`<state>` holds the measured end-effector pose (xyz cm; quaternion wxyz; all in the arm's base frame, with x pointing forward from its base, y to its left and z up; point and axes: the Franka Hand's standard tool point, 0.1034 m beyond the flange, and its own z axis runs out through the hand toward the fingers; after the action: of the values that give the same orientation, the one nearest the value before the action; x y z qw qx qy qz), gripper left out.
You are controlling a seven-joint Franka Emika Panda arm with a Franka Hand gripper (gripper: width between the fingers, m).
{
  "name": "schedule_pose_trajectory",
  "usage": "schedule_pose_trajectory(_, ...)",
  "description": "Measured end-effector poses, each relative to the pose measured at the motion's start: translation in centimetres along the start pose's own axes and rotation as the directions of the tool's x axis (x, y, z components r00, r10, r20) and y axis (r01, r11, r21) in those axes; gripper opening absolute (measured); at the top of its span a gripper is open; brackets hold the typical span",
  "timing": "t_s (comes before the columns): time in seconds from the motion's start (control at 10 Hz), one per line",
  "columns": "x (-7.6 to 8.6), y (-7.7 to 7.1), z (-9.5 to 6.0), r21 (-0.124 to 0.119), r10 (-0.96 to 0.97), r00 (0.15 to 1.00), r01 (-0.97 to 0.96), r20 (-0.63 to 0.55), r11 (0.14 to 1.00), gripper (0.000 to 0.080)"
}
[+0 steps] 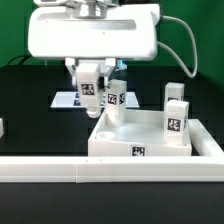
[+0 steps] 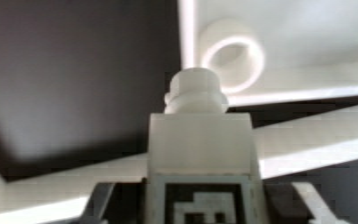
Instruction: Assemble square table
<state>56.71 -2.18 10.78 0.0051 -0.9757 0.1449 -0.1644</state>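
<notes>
Far on the exterior view's left, a small white piece (image 1: 2,127) sits cut off at the frame edge, too little of it showing to say what it is. Moving right, the marker board (image 1: 66,100) lies flat on the black table (image 1: 30,85), one of its tags plain to see. Above it hangs the arm (image 1: 95,30), a big smooth white housing, and below that the gripper (image 1: 97,88), its fingers part open and clamped on one leg (image 1: 112,98), a short blocky white piece with a black-and-white tag, held just over the near-left corner of the tabletop (image 1: 150,140). That tabletop is a white plastic square tray with a raised rim, one tag on its front side, resting against the wall (image 1: 110,170), a long white bar across the front that turns back at the right. Further right, two more legs (image 1: 176,113) stand upright in the tray's right part, tags facing us. So four legs counted here; the fourth stands upright in the tray's back-left part, next to the held one. The wrist view gives what the outside misses: the held leg (image 2: 197,140) seen lengthwise, a square body tapering to a rounded, ridged tip, tag at its base, pointing toward one round socket (image 2: 234,58), a raised ring in the tabletop's (image 2: 291,50) corner, tip and ring apart.
</notes>
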Motion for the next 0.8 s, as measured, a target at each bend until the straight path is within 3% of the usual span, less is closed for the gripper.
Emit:
schedule_pose_trajectory(0.2, 1.16, -0.87, -0.15, 0.001, -0.013, 0.998, 0.013, -0.064, 1.0, 0.0285)
schedule_pose_trajectory(0.8, 0.9, -0.62, 0.43, -0.014, -0.025, 0.994, 0.024, -0.108, 1.0, 0.0285)
